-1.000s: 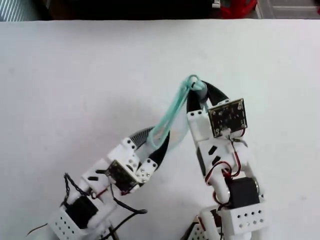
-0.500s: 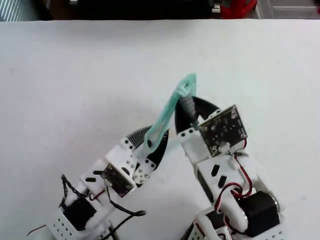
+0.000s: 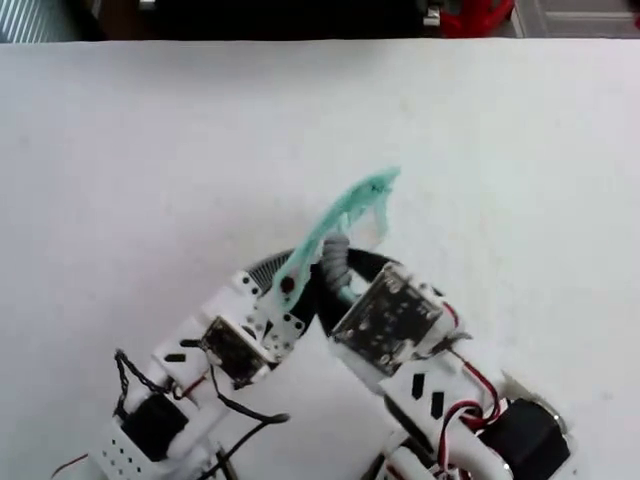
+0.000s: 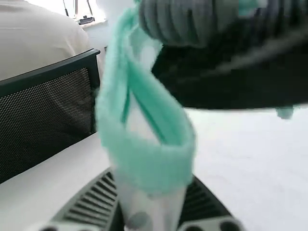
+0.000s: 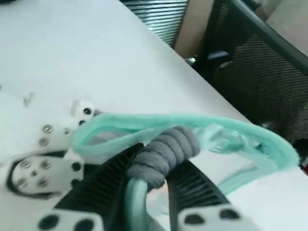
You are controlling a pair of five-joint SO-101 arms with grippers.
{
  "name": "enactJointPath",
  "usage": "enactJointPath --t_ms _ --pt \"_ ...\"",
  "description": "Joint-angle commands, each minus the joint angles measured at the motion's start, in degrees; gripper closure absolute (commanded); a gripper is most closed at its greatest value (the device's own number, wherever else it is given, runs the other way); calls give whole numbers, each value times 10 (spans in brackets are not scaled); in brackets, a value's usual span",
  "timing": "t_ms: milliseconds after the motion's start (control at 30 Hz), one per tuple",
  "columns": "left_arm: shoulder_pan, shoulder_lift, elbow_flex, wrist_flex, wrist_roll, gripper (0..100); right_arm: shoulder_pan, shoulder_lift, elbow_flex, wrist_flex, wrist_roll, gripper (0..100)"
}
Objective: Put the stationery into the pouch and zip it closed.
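One surface (image 3: 150,150): white, with both arms rising from 6 o'clock.
Pouch (image 3: 340,215): mint-green, held aloft over centre with its free tip toward 1 o'clock and its mouth partly gaping. It looks slack.
Left pincer (image 3: 288,285): clamped on the pouch's 7 o'clock end as an anchor.
Right pincer (image 3: 338,268): closed on the grey pull (image 5: 168,149), apparently to draw the zip.
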Motion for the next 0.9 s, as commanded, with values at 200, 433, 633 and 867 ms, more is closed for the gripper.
enactJointPath --t_ms 200,433,633,867 --pt "-26 4 -37 0 22 976 -145 3 -18 65 40 980" --pt "-24 4 -38 12 22 976 -146 -10 -65 58 63 980" --pt "-9 4 -35 15 22 976 -146 18 -216 56 53 980" --pt "24 4 -23 26 2 976 -145 134 -266 -4 16 980"
